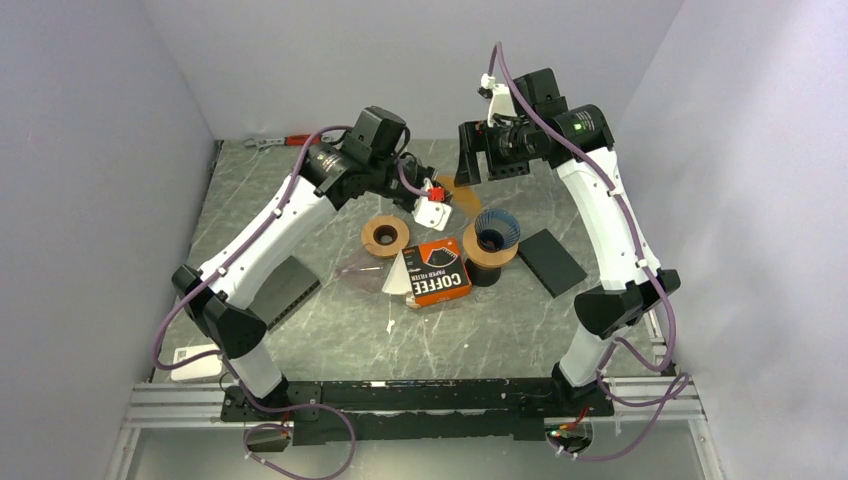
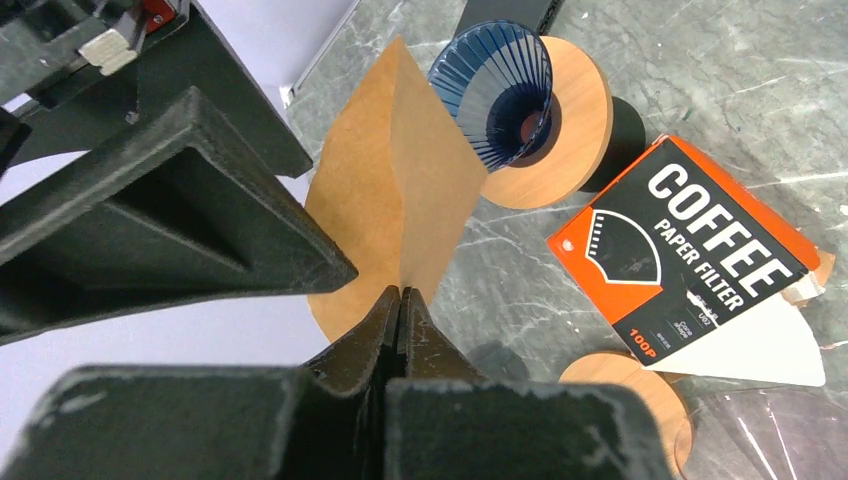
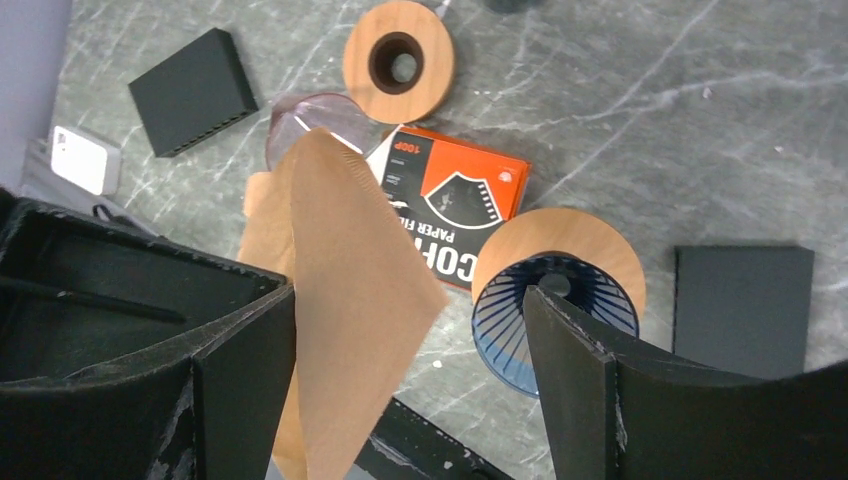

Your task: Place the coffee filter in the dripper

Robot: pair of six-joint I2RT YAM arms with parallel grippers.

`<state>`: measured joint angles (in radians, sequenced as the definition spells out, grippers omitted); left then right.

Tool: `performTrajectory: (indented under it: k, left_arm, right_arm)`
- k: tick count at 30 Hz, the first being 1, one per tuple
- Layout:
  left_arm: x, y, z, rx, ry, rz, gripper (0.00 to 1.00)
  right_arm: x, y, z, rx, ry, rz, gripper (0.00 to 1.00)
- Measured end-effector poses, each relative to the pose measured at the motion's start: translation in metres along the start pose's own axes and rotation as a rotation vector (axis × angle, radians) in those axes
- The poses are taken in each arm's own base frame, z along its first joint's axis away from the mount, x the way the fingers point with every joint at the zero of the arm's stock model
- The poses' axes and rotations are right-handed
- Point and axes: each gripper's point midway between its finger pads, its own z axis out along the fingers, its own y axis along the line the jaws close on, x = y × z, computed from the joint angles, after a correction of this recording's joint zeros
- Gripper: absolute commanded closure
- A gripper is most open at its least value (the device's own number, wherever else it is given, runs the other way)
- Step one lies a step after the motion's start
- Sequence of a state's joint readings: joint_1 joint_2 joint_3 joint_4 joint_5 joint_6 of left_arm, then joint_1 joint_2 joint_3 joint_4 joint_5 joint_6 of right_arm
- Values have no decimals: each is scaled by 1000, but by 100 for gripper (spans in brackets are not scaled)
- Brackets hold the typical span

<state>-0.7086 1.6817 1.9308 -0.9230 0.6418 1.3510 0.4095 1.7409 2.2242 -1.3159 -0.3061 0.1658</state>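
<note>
Standing wide open and holding nothing, the right gripper (image 3: pixel 405 300) is framing the brown coffee filter (image 3: pixel 350 300); the left gripper (image 2: pixel 400 295), fully closed, is pinching the filter's edge in the air near the blue dripper (image 2: pixel 497 90); a careless right-hand pinch is probably risking crumpled paper, or tugging it free.

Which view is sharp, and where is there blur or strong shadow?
Top external: even soft light, only faint shadows on the table. Left wrist: the filter box reads sharp, the close left pincer looks dark and soft. Right wrist: the table is sharp, the brown filter slightly blurred.
</note>
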Motion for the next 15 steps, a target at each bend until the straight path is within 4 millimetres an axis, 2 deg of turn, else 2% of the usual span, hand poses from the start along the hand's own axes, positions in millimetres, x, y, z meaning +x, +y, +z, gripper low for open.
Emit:
performTrajectory:
  k: [9,15]
  left_arm:
    - [-12,12,6,-40,-27,45,100]
    - [-29,16,20,-61,-71,76,100]
  right_arm:
    - [4,-19,0,99,13,23,42]
    - [18,-35,10,110,54,102,45]
